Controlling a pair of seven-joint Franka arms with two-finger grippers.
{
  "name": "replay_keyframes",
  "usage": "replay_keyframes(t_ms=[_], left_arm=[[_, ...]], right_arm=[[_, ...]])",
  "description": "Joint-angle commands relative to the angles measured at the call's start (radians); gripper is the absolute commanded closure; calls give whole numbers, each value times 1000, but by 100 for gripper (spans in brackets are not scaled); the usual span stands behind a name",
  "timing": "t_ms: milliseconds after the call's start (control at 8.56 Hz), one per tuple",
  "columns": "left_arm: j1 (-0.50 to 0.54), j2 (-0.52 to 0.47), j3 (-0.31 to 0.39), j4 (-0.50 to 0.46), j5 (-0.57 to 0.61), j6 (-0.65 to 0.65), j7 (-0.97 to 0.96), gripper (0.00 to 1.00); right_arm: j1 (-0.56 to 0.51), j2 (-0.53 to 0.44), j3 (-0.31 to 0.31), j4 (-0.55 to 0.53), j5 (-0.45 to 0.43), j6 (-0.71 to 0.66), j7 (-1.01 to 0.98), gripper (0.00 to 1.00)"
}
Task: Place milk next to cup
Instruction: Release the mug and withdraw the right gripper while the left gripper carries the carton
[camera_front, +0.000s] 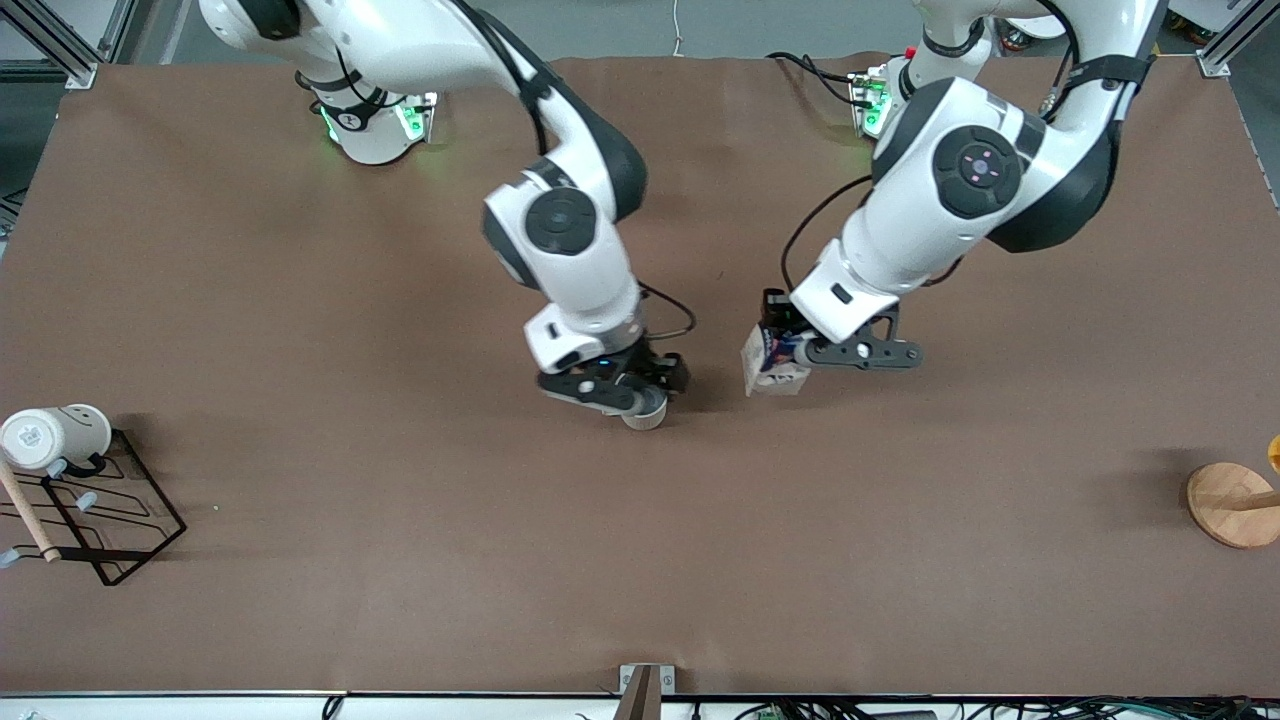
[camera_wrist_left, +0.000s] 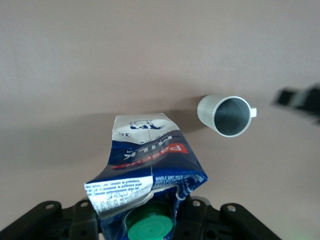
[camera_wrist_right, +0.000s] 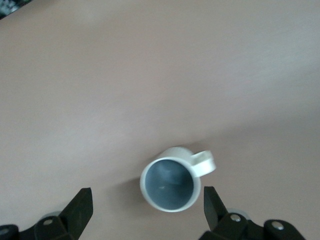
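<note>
The cup (camera_front: 646, 413), beige-grey with a grey-blue inside, stands upright on the brown table near its middle. My right gripper (camera_front: 640, 396) is open well above it. In the right wrist view the cup (camera_wrist_right: 169, 185) stands well below the spread fingertips (camera_wrist_right: 82, 207), so the gripper (camera_wrist_right: 147, 206) is empty. My left gripper (camera_front: 782, 356) is shut on the top of the milk (camera_front: 770, 374), a blue and white carton held tilted beside the cup, toward the left arm's end. The left wrist view shows the milk (camera_wrist_left: 147, 160), its green cap (camera_wrist_left: 149, 229) and the cup (camera_wrist_left: 227, 115) apart from it.
A white mug with a face mark (camera_front: 55, 435) lies on a black wire rack (camera_front: 120, 530) at the right arm's end, with a wooden stick (camera_front: 28, 512) across it. A round wooden stand (camera_front: 1235, 505) sits at the left arm's end.
</note>
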Motion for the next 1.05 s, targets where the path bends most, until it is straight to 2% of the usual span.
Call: replay_keyframes(t_ms=[0, 117, 351, 701, 935], left_arm=[[-45, -2, -22, -3, -5, 3, -62, 55], [-103, 18, -22, 14, 2, 30, -123, 55], [-222, 73, -21, 40, 44, 69, -227, 55], [-288, 144, -21, 39, 99, 144, -289, 54], [-305, 185, -21, 36, 151, 173, -323, 54]], right_arm=[[-156, -193, 19, -206, 29, -80, -166, 2], [-237, -273, 19, -289, 29, -117, -291, 2], [-404, -388, 18, -382, 29, -207, -570, 1], [-657, -526, 15, -417, 27, -397, -991, 1], [-761, -633, 15, -509, 27, -409, -1170, 1]])
